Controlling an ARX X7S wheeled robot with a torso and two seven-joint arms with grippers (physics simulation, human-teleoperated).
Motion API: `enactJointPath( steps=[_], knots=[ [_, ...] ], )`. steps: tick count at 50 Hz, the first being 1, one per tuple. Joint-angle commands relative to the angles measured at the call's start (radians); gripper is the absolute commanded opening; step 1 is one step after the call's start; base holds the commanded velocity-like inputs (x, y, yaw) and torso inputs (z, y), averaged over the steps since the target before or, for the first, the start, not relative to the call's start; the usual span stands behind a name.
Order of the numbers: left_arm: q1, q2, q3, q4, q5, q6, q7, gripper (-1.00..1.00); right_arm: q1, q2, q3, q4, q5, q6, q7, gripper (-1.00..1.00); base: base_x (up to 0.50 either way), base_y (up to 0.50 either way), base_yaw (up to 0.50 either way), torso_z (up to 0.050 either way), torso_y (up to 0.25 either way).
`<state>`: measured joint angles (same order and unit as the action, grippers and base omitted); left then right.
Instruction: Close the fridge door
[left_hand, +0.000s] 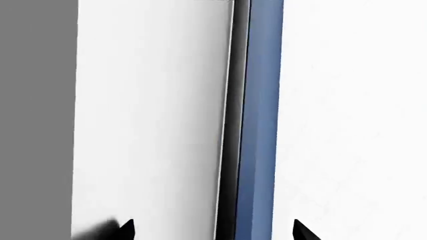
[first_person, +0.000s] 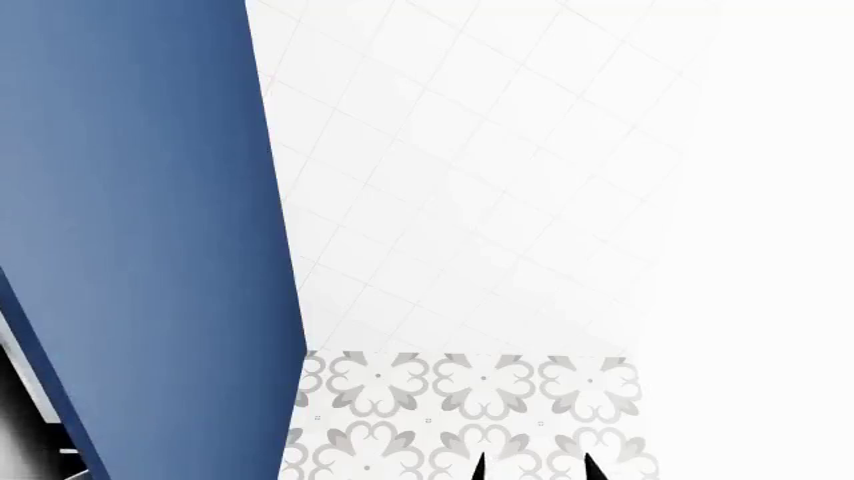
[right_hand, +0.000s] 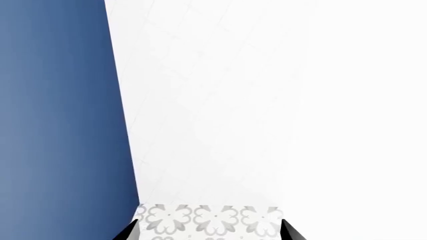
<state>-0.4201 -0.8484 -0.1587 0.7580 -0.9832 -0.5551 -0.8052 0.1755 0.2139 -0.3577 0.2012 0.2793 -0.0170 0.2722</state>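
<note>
Fridge door (left_hand: 150, 120) stands upright, long axis vertical, directly ahead of my left gripper (left_hand: 213, 231), jaws apart; blue cabinet panel (left_hand: 261, 120) runs beside it. Right gripper (right_hand: 210, 231), jaws apart, faces tiled wall (right_hand: 267, 100); left arm is nearer.

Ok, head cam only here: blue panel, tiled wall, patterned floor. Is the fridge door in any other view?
Observer: Yes, left wrist view. The fridge door shows as a tall white panel, with a black strip between it and the blue panel.
Operator: Left end effector on it?
Observer: The left end effector is open, with one fingertip in front of the door. Contact I cannot tell.
Operator: And the right?
Observer: The right end effector is open and empty, facing the white wall, not the door.
</note>
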Motion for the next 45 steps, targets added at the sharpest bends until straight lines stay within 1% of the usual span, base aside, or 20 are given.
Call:
enactJointPath(
  steps=[1, 7, 14, 18, 25, 29, 30, 33, 38, 45],
  knots=[
    [0.02, -0.021, -0.056, -0.168, 0.116, 0.02, 0.014, 1.0, 0.006, -0.001, -0.003, 0.009, 0.007, -0.004, -0.001, 1.0, 0.0, 0.0, 0.0, 0.0, 0.0],
    [-0.013, -0.029, -0.043, -0.244, 0.163, 0.036, 0.033, 1.0, 0.001, 0.003, -0.004, 0.001, 0.012, -0.001, 0.001, 1.0, 0.0, 0.0, 0.0, 0.0, 0.0],
    [-0.102, -0.041, -0.022, -0.326, 0.182, 0.031, 0.044, 1.0, 0.0, 0.007, -0.003, -0.005, 0.018, 0.004, 0.003, 1.0, 0.0, 0.0, 0.0, 0.0, 0.0],
    [-0.156, -0.051, 0.008, -0.391, 0.221, 0.04, 0.063, 1.0, 0.001, 0.007, -0.004, 0.0, 0.019, -0.002, 0.003, 1.0, 0.0, 0.0, 0.0, 0.0, 0.0],
    [-0.188, -0.05, 0.039, -0.452, 0.261, 0.057, 0.083, 1.0, 0.004, 0.007, -0.005, 0.006, 0.022, -0.004, 0.004, 1.0, 0.0, 0.0, 0.0, 0.0, 0.0],
    [-0.23, -0.053, 0.055, -0.495, 0.278, 0.059, 0.094, 1.0, 0.004, 0.007, -0.005, 0.012, 0.024, -0.011, 0.003, 1.0, 0.0, 0.0, 0.0, 0.0, 0.0],
    [-0.255, -0.044, 0.045, -0.511, 0.249, 0.046, 0.095, 1.0, 0.001, 0.009, -0.007, 0.003, 0.023, -0.007, 0.006, 1.0, 0.0, 0.0, 0.0, 0.0, 0.0],
    [-0.3, -0.048, 0.061, -0.523, 0.242, 0.029, 0.104, 1.0, 0.0, 0.011, -0.009, -0.007, 0.023, -0.002, 0.009, 1.0, 0.0, 0.0, 0.0, 0.0, 0.0],
    [-0.425, -0.053, 0.127, -0.59, 0.282, 0.017, 0.136, 1.0, 0.002, 0.013, -0.01, -0.007, 0.024, -0.002, 0.01, 1.0, 0.0, 0.0, 0.0, 0.0, 0.0],
    [-0.603, -0.034, 0.236, -0.723, 0.357, 0.017, 0.206, 1.0, 0.004, 0.01, -0.013, 0.006, 0.025, -0.011, 0.01, 1.0, 0.0, 0.0, 0.0, 0.0, 0.0]
  ],
)
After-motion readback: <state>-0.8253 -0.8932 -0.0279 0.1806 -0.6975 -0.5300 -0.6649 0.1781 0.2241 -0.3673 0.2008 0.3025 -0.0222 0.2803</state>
